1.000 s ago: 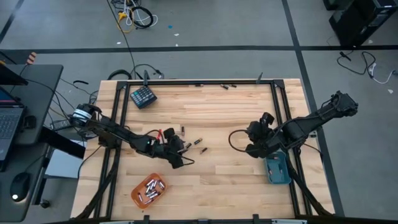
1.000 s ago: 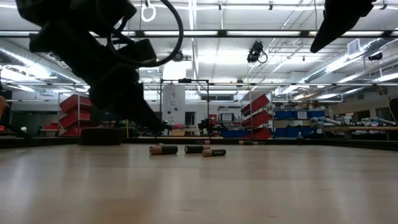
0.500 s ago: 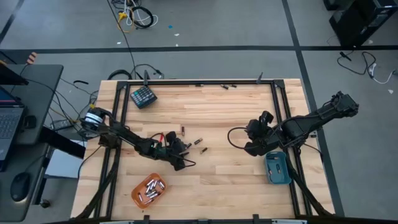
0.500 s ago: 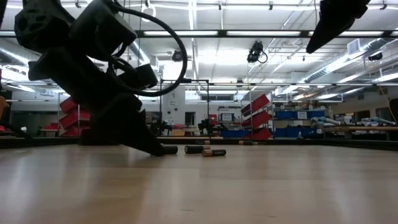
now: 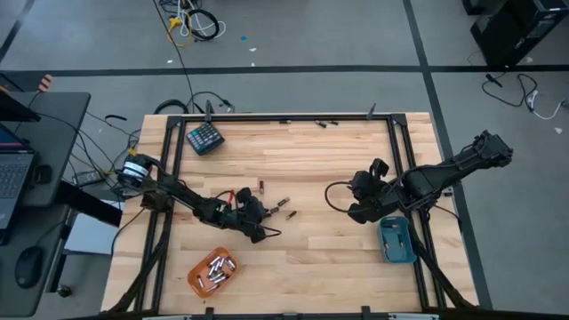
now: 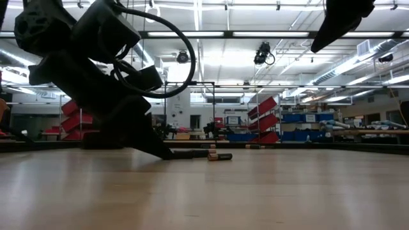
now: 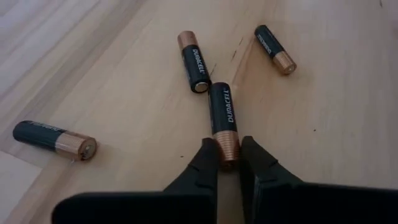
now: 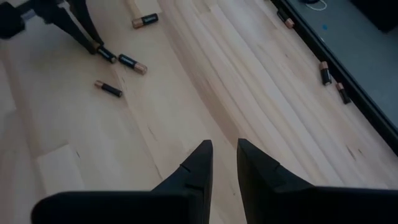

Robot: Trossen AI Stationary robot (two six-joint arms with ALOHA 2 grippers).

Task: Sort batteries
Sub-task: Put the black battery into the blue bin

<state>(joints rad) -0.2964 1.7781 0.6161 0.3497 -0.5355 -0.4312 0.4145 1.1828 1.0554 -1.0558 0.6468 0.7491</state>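
left gripper (image 7: 228, 163) low on the table (image 5: 338, 258) left of centre, fingers (image 7: 205, 163) pinched on the copper end of a held battery (image 7: 224, 121) lying flat. three loose batteries (image 7: 192, 61) lie just beside it, black and copper cylinders; "duracell" readable on two. bare pale wood planks run wide around them and across the table's middle. right gripper (image 8: 224, 163) hangs above the table's right side, fingers a narrow gap apart, nothing between them. orange tray (image 5: 212, 272) near the front edge holds more cells; blue tray (image 5: 396, 240) by the right rail. teal keypad block (image 5: 204, 138) at the back left corner. a few cells (image 8: 325, 73) lie by the dark back rail.
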